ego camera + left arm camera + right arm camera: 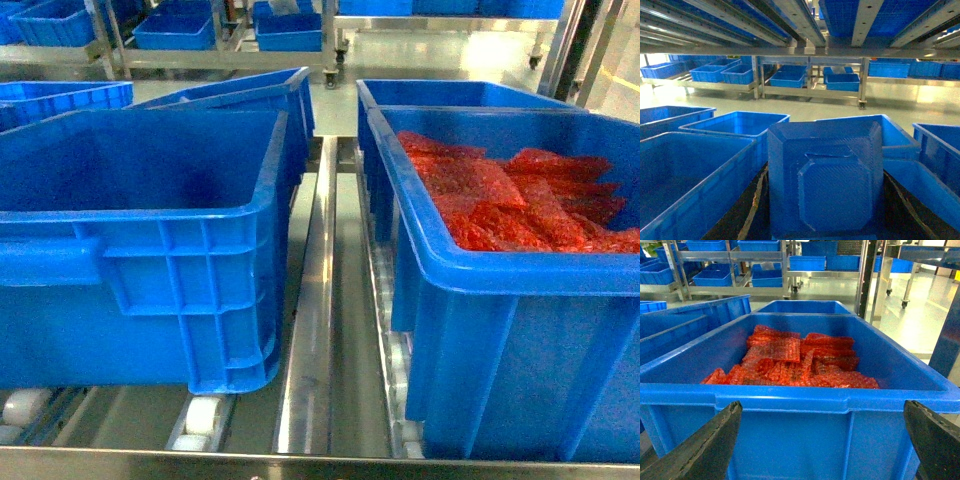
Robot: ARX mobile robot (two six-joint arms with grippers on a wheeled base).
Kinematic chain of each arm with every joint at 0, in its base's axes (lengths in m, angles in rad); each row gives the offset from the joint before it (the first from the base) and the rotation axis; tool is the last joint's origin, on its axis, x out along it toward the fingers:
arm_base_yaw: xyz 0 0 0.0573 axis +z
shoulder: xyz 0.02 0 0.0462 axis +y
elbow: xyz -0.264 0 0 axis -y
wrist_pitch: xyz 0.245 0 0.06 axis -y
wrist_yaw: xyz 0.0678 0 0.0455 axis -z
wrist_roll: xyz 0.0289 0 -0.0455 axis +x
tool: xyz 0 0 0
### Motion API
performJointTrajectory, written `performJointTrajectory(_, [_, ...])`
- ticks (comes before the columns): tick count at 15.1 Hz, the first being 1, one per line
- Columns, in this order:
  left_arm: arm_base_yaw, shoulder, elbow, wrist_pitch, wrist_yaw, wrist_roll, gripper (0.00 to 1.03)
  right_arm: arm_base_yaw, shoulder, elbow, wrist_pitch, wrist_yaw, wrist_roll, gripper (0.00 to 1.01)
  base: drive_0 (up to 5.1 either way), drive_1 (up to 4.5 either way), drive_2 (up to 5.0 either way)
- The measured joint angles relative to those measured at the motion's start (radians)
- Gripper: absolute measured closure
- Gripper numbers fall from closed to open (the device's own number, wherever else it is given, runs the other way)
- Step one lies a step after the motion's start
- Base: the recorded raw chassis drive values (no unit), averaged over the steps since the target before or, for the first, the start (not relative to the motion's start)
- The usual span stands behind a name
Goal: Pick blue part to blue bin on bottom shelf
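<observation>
The bottom shelf [310,330] fills the head view: a stainless-steel rack level with a front rail, a central metal divider and small white rollers [197,415]. Two large blue bins stand on it. The left bin [140,230] looks empty as far as its interior shows. The right bin [510,270] holds a heap of red mesh bags [510,200]. More blue bins stand behind both, and further racks with bins are visible across the floor.

Task status: the blue part [825,180] appears as a large blue moulded block directly in front of the left wrist camera, between the two dark fingers [747,210] of the left gripper [825,220]. Judged from this, the pick is complete and the part is pinched in the left gripper, in front of the bins on the shelf. The release into a bin is not yet done. The view does not show which bin the part is to go into; the open bin to its left [685,180] is the near candidate.

The right gripper [825,440] is spread wide and holds nothing. Its two dark fingers [700,450] frame the near wall of the right bin, just in front of it.

Neither gripper nor the part is visible in the head view.
</observation>
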Motion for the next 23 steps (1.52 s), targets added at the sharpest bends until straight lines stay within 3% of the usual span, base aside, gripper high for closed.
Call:
performJointTrajectory(14, [0.000,0.000,0.000,0.000,0.000,0.000,0.58,0.000,0.000,0.000,0.000,0.000,0.000,0.03,0.0,0.00,0.0])
performJointTrajectory(15, [0.001,-0.003,0.002,-0.030,0.009,-0.003,0.58,0.000,0.000,0.000,0.000,0.000,0.000,0.03,0.0,0.00,0.0])
performJointTrajectory(16, [0.013,-0.050,0.058,-0.293,0.095,-0.023,0.58,0.000,0.000,0.000,0.000,0.000,0.000,0.03,0.0,0.00,0.0])
performJointTrajectory(18, [0.013,-0.078,0.099,-0.486,0.134,-0.038,0.58,0.000,0.000,0.000,0.000,0.000,0.000,0.03,0.0,0.00,0.0])
performJointTrajectory(20, [0.013,-0.068,0.098,-0.496,0.142,-0.048,0.58,0.000,0.000,0.000,0.000,0.000,0.000,0.03,0.0,0.00,0.0])
performJointTrajectory(21, [0.005,-0.020,0.112,-0.443,0.158,-0.049,0.58,0.000,0.000,0.000,0.000,0.000,0.000,0.03,0.0,0.00,0.0])
performJointTrajectory(23, [-0.039,0.094,0.175,-0.414,0.164,-0.037,0.58,0.000,0.000,0.000,0.000,0.000,0.000,0.03,0.0,0.00,0.0])
